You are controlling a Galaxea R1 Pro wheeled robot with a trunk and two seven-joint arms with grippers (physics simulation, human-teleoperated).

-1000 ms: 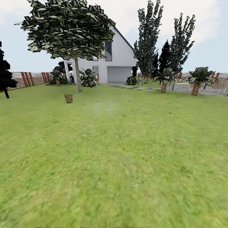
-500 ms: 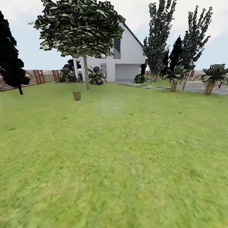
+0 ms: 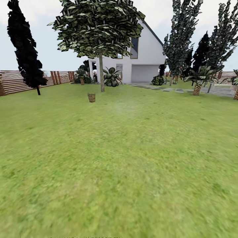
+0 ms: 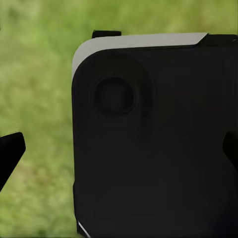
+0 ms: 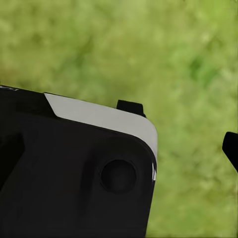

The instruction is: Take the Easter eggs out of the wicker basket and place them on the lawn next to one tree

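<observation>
Far across the lawn [image 3: 125,158] stands the small brown wicker basket [image 3: 91,97], left of the picture's middle. From this distance I cannot make out the Easter eggs in it. Just behind the basket and slightly to its right rises the tree [image 3: 101,74], with a pale trunk and a broad leafy crown. My left gripper [image 4: 119,151] is open over grass, its dark fingertips [image 4: 11,152] at the picture's two sides and nothing between them. The right gripper [image 5: 119,153] is also open, one fingertip [image 5: 231,148] showing against grass.
A white house [image 3: 145,56] closes the back of the garden, with a brown slatted fence [image 3: 16,82] at left. A dark conifer [image 3: 26,49] stands at left, taller ones [image 3: 181,36] and palms [image 3: 197,81] at right near grey paving [image 3: 172,89]. A black robot panel [image 4: 158,148] sits in front of both wrist cameras.
The head camera has swung to the left, so basket, tree and house sit further right in the picture. A dark conifer at left has come fully into view.
</observation>
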